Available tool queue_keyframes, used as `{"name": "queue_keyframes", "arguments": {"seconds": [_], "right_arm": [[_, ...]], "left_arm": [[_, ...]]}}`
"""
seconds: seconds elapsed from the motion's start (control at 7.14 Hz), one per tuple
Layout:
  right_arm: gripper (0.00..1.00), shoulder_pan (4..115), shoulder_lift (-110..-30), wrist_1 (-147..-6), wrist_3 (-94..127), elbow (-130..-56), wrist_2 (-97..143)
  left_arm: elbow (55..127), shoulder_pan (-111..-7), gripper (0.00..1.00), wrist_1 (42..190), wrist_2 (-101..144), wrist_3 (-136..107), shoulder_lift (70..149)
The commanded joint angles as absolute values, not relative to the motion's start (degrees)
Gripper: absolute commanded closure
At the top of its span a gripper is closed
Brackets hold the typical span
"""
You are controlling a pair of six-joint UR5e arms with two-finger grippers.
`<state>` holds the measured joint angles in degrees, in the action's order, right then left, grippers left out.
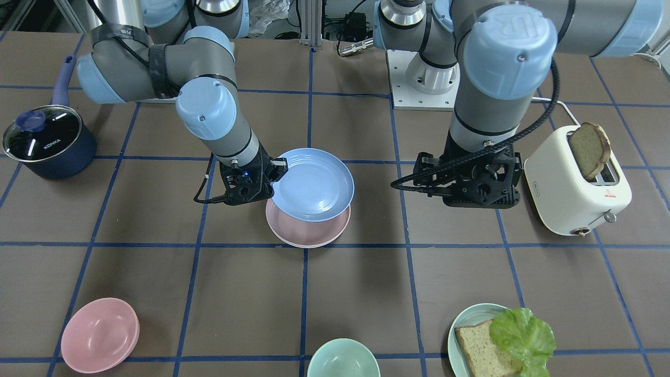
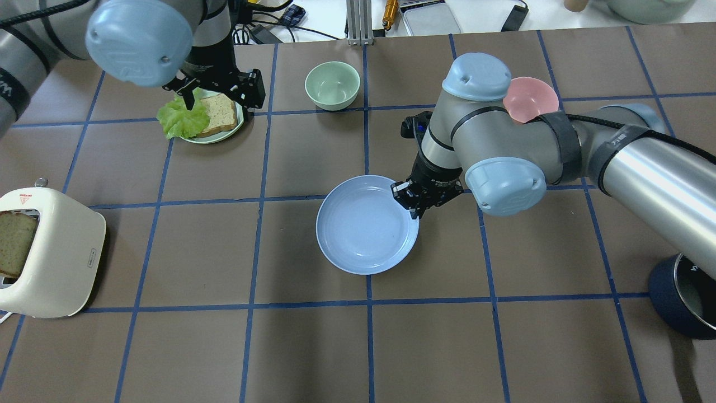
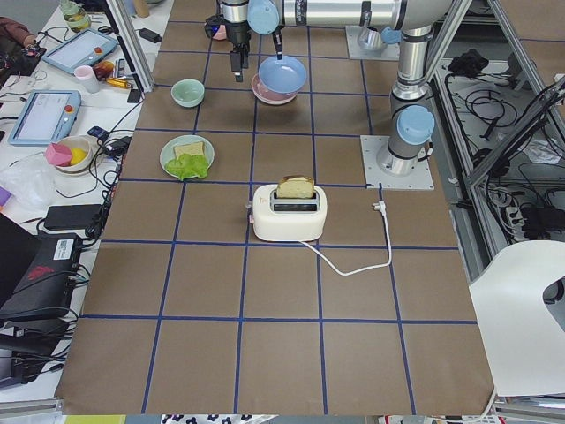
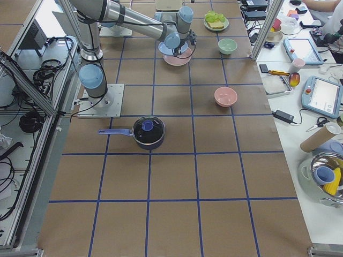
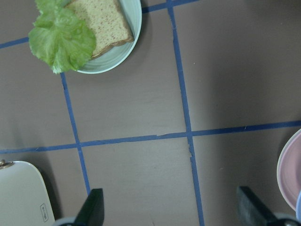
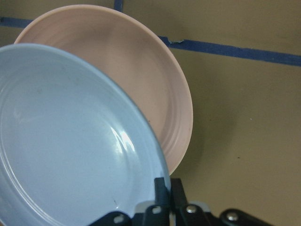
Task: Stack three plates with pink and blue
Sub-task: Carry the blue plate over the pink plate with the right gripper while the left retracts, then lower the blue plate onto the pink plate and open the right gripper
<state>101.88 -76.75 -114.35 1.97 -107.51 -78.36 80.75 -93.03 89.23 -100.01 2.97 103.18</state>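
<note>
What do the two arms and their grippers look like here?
Both the left arm and right arm are grey tubes with pale blue joint caps, one embossed UR; black ribbed cables run alongside. The left gripper and right gripper are black, two-fingered.

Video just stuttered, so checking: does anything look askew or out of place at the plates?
The light blue round plastic plate, pinched at its rim by the right pincer, sits off-centre over the pale pink round plastic plate, not nested. Nothing spilled.

Your grey left arm point(image 1: 473, 112) and right arm point(image 1: 220, 131) have pale blue joint caps point(image 1: 510, 50); left gripper point(image 5: 174, 212) and right gripper point(image 2: 413, 208) are black.
</note>
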Motion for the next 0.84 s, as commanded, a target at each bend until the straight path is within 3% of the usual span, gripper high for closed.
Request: {"name": "queue_keyframes", "arguments": {"seconds": [0.0,0.28,0.42,0.7], "right_arm": [[1.00,102.2,-75.3,-114.6,1.2,-107.2,-78.5],[0.98,102.0,-73.7,-117.2,1.1,-106.4,-78.8],[0.84,101.6,-73.5,-117.6,1.2,-105.9,-78.4],[0.07,101.4,-72.1,-117.6,1.8,-105.6,-78.6]], "left_arm": [[81.6,-88.3,0.00,91.4,-94.5,7.5,100.9],[85.5,-87.4,0.00,90.8,-91.5,13.5,97.5],[86.7,-87.4,0.00,89.5,-89.7,13.7,95.8],[87.5,-87.4,0.00,89.4,-85.8,15.1,92.5]]}}
